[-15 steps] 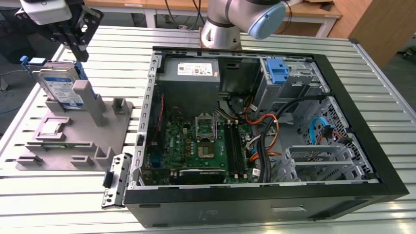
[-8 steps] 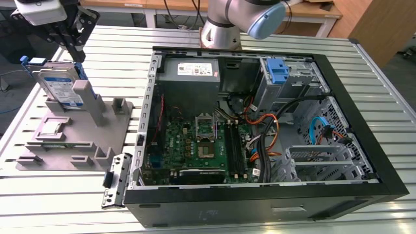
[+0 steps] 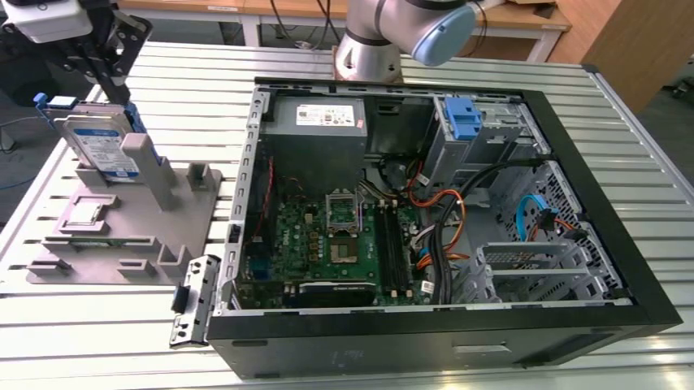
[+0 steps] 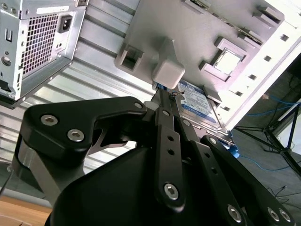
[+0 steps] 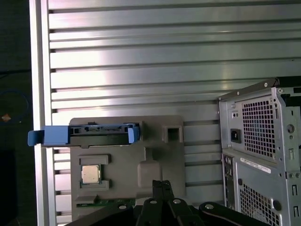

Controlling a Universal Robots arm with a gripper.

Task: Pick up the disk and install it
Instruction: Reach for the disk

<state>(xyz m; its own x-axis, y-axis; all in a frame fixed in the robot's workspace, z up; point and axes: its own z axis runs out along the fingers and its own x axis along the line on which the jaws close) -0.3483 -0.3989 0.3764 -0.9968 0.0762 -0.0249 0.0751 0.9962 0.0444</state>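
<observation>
The disk point(image 3: 100, 145) is a silver drive with a white-and-blue label and blue rails. It stands on edge, leaning, in a grey holder point(image 3: 119, 227) on the exterior view's left. My gripper point(image 3: 117, 85) hangs just above the disk's upper edge, black fingers together with nothing between them. In the second wrist view the fingertips point(image 4: 162, 96) meet close to the disk's labelled face point(image 4: 200, 107). The first wrist view looks down on the disk's top edge and blue rails point(image 5: 101, 134), with the gripper point(image 5: 162, 184) low in that picture.
An open black computer case point(image 3: 607, 244) lies on the slatted metal table point(image 3: 651, 122), showing a motherboard point(image 3: 336, 236), a grey power-supply box point(image 3: 317, 118) and a drive cage with a blue latch point(image 3: 461, 118). A processor chip point(image 5: 90, 173) sits in the holder. The arm's base point(image 3: 375, 49) stands behind the case.
</observation>
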